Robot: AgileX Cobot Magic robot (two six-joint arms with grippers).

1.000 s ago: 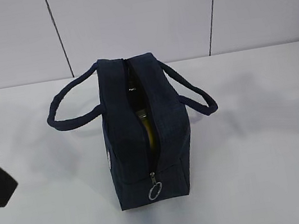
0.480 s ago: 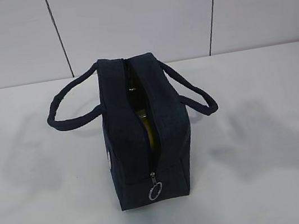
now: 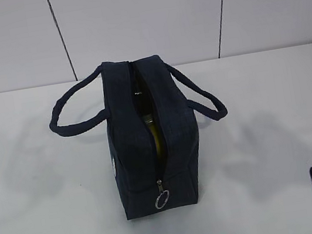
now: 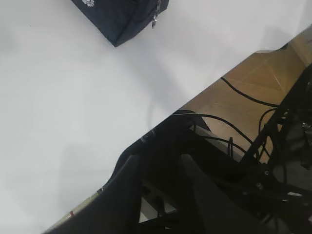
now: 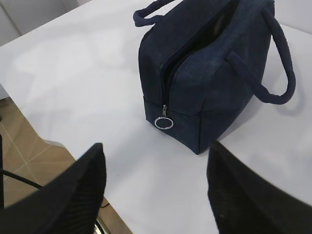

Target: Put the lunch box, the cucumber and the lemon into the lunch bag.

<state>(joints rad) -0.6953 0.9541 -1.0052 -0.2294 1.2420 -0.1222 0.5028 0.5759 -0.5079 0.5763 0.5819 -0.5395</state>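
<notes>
Exterior view shows the dark navy boxy fabric lunch bag (image 3: 152, 135) unzipped on the white table (image 3: 55, 228), both grippers empty: right gripper (image 5: 156, 190) spread wide, left gripper (image 4: 161, 190) narrowly parted.

Both grippers are matte black: the right gripper (image 5: 156, 195) has broad fingers (image 5: 243, 195) with finely ribbed faces; the left gripper (image 4: 161, 195) has equally broad ones.

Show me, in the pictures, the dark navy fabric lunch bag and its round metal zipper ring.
Dark navy fabric lunch bag (image 3: 174, 120): exterior view, right top panel.
Round metal zipper ring (image 5: 164, 122): right wrist view, ring's rim.
</notes>
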